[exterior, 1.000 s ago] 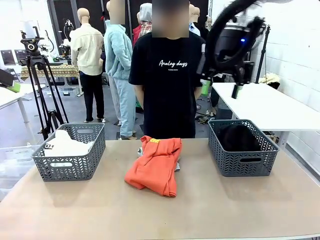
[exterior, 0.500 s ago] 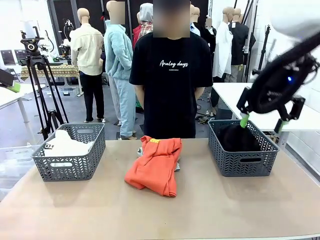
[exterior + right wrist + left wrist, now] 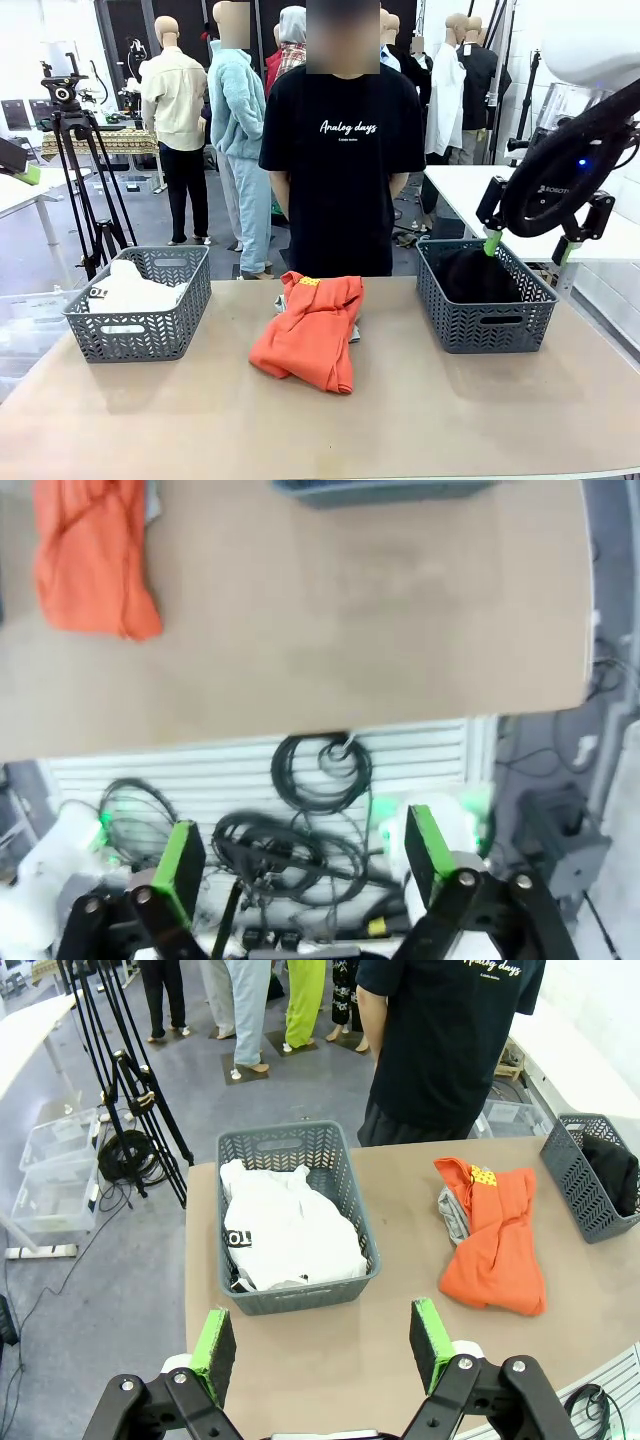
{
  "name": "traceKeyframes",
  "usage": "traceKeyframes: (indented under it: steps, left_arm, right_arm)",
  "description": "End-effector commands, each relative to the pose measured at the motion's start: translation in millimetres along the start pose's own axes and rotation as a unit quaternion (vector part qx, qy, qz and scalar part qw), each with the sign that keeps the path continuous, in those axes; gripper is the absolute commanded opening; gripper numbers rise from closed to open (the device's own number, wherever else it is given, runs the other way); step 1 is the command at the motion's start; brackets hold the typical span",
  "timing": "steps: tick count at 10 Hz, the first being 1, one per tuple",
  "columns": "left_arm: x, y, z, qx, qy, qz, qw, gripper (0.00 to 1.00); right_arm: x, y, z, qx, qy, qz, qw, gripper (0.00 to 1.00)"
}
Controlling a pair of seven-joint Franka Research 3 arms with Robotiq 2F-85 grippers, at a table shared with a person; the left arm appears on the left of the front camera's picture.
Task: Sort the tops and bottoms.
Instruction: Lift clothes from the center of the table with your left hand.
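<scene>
The tops: a bright orange one [image 3: 305,338] lies crumpled mid-table on a light grey one [image 3: 354,331], of which just an edge peeks out. A white tee with black print [image 3: 128,289] fills the left grey basket [image 3: 140,337]. In the right grey basket [image 3: 490,325] lies a black garment [image 3: 475,275]; I cannot tell its kind. My right gripper [image 3: 527,248] hangs open and empty above the table's near edge, short of that basket. My left gripper [image 3: 322,1345] is open and empty, high over the table's near left, looking down on the white tee [image 3: 290,1235] and orange top [image 3: 495,1245].
A person in a black T-shirt [image 3: 340,150] stands at the far edge, hands out of sight. The right wrist view looks down past the table's near edge [image 3: 300,735] onto cables [image 3: 300,830] below. A tripod [image 3: 75,170] stands far left, a white table [image 3: 530,210] far right.
My right arm has swung down and to the right, ending short of the right basket. The garments, baskets and person have not moved.
</scene>
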State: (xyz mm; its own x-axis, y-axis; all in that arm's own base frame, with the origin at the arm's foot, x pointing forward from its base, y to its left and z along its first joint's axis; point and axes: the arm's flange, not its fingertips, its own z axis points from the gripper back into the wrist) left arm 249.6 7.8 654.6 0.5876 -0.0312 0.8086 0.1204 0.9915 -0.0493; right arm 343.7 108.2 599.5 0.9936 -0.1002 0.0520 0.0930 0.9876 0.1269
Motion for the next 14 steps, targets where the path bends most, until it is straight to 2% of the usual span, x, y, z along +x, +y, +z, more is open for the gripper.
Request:
traceKeyframes:
  steps: [1,4,6,7,8,12,14]
  left_arm:
    - [0.1,0.3,0.3,0.002,-0.001,-0.001,1.0,0.91]
    - [0.1,0.3,0.3,0.002,-0.001,-0.001,1.0,0.91]
    - [0.1,0.3,0.3,0.002,-0.001,-0.001,1.0,0.91]
    - [0.1,0.3,0.3,0.002,-0.001,-0.001,1.0,0.91]
    - [0.1,0.3,0.3,0.002,-0.001,-0.001,1.0,0.91]
    - [0.0,0.0,0.0,0.0,0.0,0.0,1.0,0.91]
    - [-2.2,-53.9,-2.5,-0.035,-0.019,-0.048,0.998,0.91]
  right_arm:
    - [11.4,3.7,-2.4,-0.095,-0.096,-0.005,0.991,1.0]
    - [17.7,-0.1,2.9,-0.11,-0.153,-0.027,0.982,1.0]
    - [17.7,-13.2,-1.8,-0.081,-0.157,-0.035,0.984,1.0]
    - [16.6,-22.9,-6.6,-0.048,-0.157,-0.04,0.986,1.0]
    - [22.8,-5.0,10.0,-0.096,-0.148,-0.02,0.984,1.0]
    - [22.8,-5.0,10.0,-0.096,-0.148,-0.02,0.984,1.0]
    - [22.8,-5.0,10.0,-0.096,-0.148,-0.02,0.984,1.0]
